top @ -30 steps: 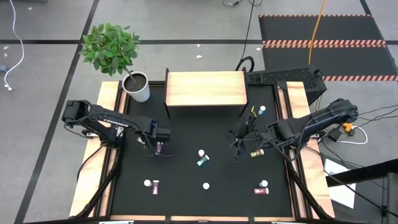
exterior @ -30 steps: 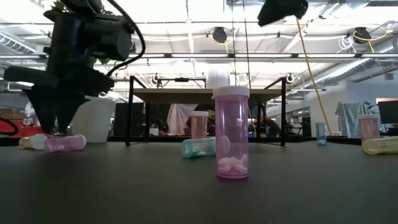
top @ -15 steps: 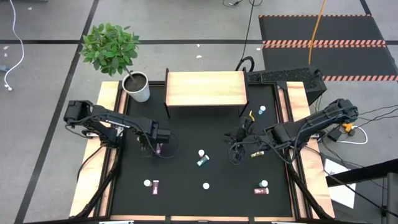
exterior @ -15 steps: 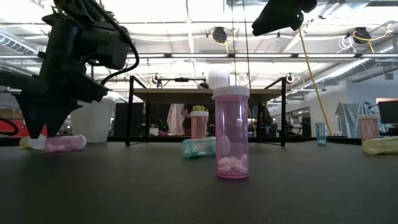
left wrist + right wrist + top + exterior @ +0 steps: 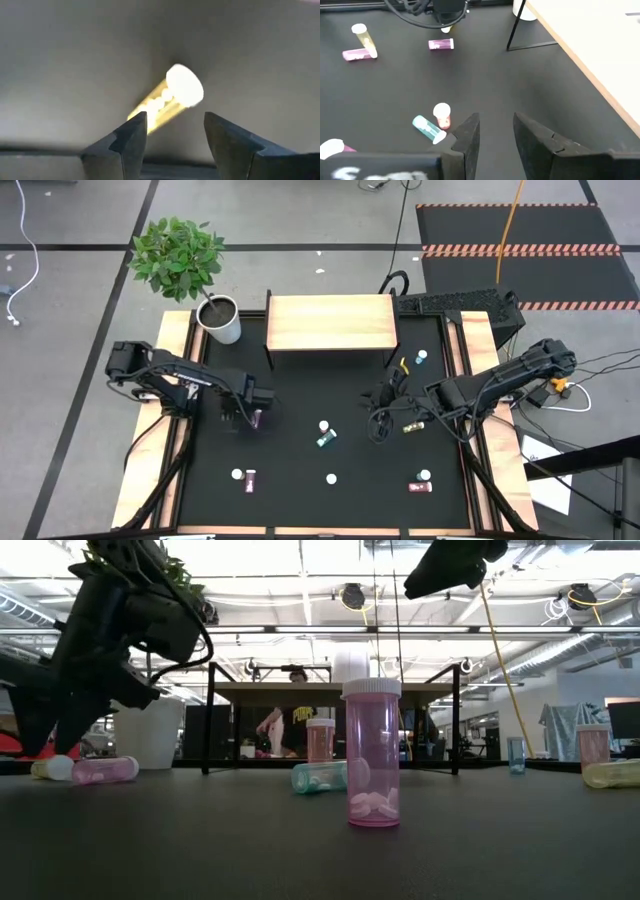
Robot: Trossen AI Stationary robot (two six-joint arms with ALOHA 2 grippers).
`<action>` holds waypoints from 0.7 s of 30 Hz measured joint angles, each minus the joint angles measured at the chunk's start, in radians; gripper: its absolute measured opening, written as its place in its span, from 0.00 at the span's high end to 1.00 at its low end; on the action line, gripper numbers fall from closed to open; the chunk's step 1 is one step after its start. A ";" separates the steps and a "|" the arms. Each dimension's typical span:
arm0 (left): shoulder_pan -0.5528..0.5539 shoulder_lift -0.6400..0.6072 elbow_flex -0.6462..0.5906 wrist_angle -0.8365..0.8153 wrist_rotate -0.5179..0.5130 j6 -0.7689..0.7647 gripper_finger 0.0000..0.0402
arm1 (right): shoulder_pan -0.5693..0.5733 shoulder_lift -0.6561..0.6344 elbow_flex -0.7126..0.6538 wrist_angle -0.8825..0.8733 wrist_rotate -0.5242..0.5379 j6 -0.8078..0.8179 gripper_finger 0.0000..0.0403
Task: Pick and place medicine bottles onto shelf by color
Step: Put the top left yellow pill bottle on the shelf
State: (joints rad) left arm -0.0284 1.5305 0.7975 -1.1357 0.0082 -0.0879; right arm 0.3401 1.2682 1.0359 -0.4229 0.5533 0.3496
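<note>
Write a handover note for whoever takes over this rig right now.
Left tool: open, empty, with a lying bottle just ahead of it, not gripped.
Right tool: open, empty, above the black mat, right of centre.
Medicine bottles: scattered on the mat, some upright, some lying.
Shelf: nothing on it.
Done: no bottle placed.
Left: every bottle, sorted by colour.
</note>
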 joint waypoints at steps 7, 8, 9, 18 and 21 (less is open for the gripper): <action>0.008 0.090 -0.002 0.065 -0.009 0.045 0.51 | 0.006 0.000 0.000 -0.006 -0.002 -0.015 0.72; 0.009 0.104 -0.002 0.068 -0.008 0.045 0.51 | 0.009 0.000 0.000 -0.008 -0.003 -0.015 0.72; 0.009 0.120 0.001 0.067 -0.008 0.045 0.51 | 0.010 0.000 0.000 -0.010 -0.004 -0.014 0.72; 0.008 0.194 0.029 0.064 -0.005 0.001 0.54 | 0.023 -0.001 0.000 -0.038 -0.005 0.002 0.72; 0.011 0.175 0.042 0.067 -0.009 -0.019 0.62 | 0.023 -0.005 0.000 -0.049 -0.007 0.005 0.72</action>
State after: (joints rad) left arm -0.0170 1.7058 0.8398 -1.0687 -0.0010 -0.1070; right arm 0.3634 1.2631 1.0359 -0.4714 0.5468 0.3542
